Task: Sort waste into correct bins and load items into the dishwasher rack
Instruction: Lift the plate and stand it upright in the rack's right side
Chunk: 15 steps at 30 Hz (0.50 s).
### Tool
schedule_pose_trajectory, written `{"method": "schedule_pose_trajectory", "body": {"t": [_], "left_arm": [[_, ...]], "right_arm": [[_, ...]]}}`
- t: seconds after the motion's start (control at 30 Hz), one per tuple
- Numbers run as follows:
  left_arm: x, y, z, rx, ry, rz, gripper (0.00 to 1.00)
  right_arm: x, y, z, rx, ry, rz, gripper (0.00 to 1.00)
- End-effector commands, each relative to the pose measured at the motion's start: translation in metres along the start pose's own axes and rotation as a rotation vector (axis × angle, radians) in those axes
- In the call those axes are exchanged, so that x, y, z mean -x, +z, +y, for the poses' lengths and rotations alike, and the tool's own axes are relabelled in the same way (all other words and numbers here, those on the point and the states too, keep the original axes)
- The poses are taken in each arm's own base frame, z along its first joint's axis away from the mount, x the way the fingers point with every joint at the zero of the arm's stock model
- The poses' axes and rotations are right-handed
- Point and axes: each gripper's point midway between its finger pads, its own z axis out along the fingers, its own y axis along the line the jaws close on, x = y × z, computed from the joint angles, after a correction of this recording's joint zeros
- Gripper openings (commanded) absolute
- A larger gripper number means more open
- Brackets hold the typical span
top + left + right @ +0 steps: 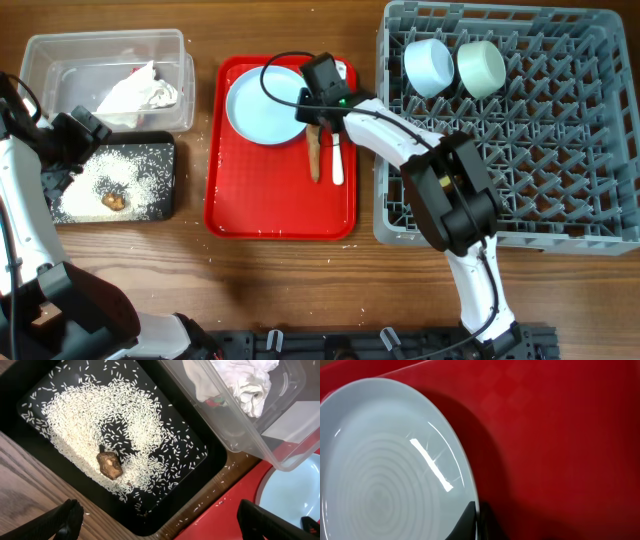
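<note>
**Item: plate**, pale blue-white, round, glazed. It lies flat at the top of the red serving tray, left of the dishwasher rack.

**Handling:** Likely rigid, fairly heavy for its thickness, slick and breakable. The thin raised rim is the only purchase. A pinch there will probably let the plate swing, so the lift should be slow and the plate set on edge between the pegs.

**Right end effector**: closed, with its tips either side of the plate's right rim, apparently pinching it.

**Left end effector**: wide open and empty, above the black tray.

**Nearby on the red tray:** root-like stick and white spoon, just right of the plate and close to the right arm's path.

**Already placed:**
- rice grains and brown lump in the black tray
- tissue in the clear tub
- blue bowl and green bowl in the rack's far row

**Obscured:**
- The right wrist view crops the tips at its bottom edge, so the depth of the bite cannot be told.
- From overhead the wrist covers the contact point.
- No yellow cup is visible.
- A fleck of red under the tissue may be the wrapper.
</note>
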Motion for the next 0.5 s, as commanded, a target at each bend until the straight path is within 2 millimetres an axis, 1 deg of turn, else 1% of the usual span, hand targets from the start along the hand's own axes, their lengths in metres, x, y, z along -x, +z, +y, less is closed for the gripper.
{"method": "schedule_pose_trajectory", "body": {"t": [0.0,0.03,0.07,0.1,0.13,0.17,0.2,0.27,0.3,0.33,0.37,0.43,0.47], "left_arm": [[0.005,-0.009,0.0,-0.006,-0.008,-0.028,1.0],[0.005,-0.009,0.0,-0.006,-0.008,-0.028,1.0],[0.005,-0.009,0.0,-0.006,-0.008,-0.028,1.0],[0.005,-0.009,0.0,-0.006,-0.008,-0.028,1.0],[0.005,-0.009,0.0,-0.006,-0.008,-0.028,1.0],[0.005,-0.009,0.0,-0.006,-0.008,-0.028,1.0],[0.005,-0.009,0.0,-0.006,-0.008,-0.028,1.0],[0.005,-0.009,0.0,-0.006,-0.008,-0.028,1.0],[0.005,-0.009,0.0,-0.006,-0.008,-0.028,1.0],[0.005,-0.009,0.0,-0.006,-0.008,-0.028,1.0],[0.005,-0.009,0.0,-0.006,-0.008,-0.028,1.0],[0.005,-0.009,0.0,-0.006,-0.008,-0.028,1.0],[0.005,-0.009,0.0,-0.006,-0.008,-0.028,1.0]], "right_arm": [[0.043,-0.026,0.004,0.025,-0.065,-0.076,0.04],[0.064,-0.046,0.012,0.048,-0.113,-0.126,0.04],[0.077,-0.061,0.016,0.06,-0.149,-0.158,0.04],[0.101,-0.093,0.024,0.078,-0.201,-0.217,0.04],[0.113,-0.112,0.027,0.086,-0.226,-0.25,0.04],[0.132,-0.147,0.031,0.096,-0.276,-0.309,0.04],[0.14,-0.166,0.032,0.099,-0.308,-0.342,0.04],[0.156,-0.215,0.028,0.073,-0.372,-0.418,0.04],[0.164,-0.236,0.02,0.037,-0.378,-0.454,0.04],[0.174,-0.267,0.007,-0.017,-0.378,-0.505,0.04],[0.179,-0.286,-0.002,-0.057,-0.385,-0.533,0.04],[0.188,-0.334,-0.034,-0.192,-0.4,-0.592,0.04],[0.19,-0.354,-0.052,-0.274,-0.411,-0.607,0.04]]}}
